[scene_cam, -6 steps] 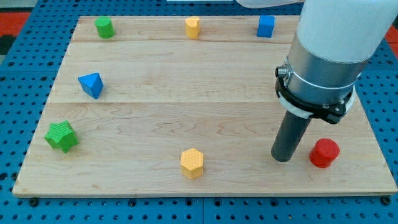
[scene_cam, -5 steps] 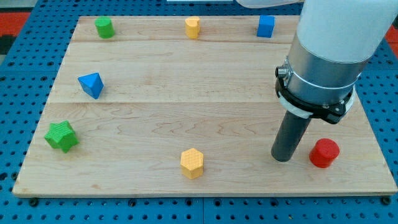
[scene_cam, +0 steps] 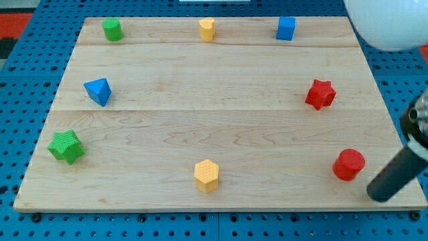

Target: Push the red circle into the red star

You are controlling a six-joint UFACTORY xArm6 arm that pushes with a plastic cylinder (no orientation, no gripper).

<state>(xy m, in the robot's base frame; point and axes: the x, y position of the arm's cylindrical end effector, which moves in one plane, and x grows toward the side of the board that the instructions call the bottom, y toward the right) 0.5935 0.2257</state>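
Observation:
The red circle (scene_cam: 349, 165) sits on the wooden board (scene_cam: 214, 114) near the view's bottom right. The red star (scene_cam: 320, 94) lies above it, toward the view's right edge, with a wide gap between the two. My tip (scene_cam: 378, 196) is at the bottom right corner of the board, just right of and below the red circle, a small gap apart from it.
A green cylinder (scene_cam: 112, 29), a yellow block (scene_cam: 207, 29) and a blue cube (scene_cam: 286, 28) line the view's top. A blue triangle block (scene_cam: 98, 91) and a green star (scene_cam: 66, 146) are at the left. A yellow hexagon (scene_cam: 206, 175) is at bottom centre.
My tip has moved from the left of the red circle to its lower right. The arm no longer covers the red star. The red circle has not visibly moved.

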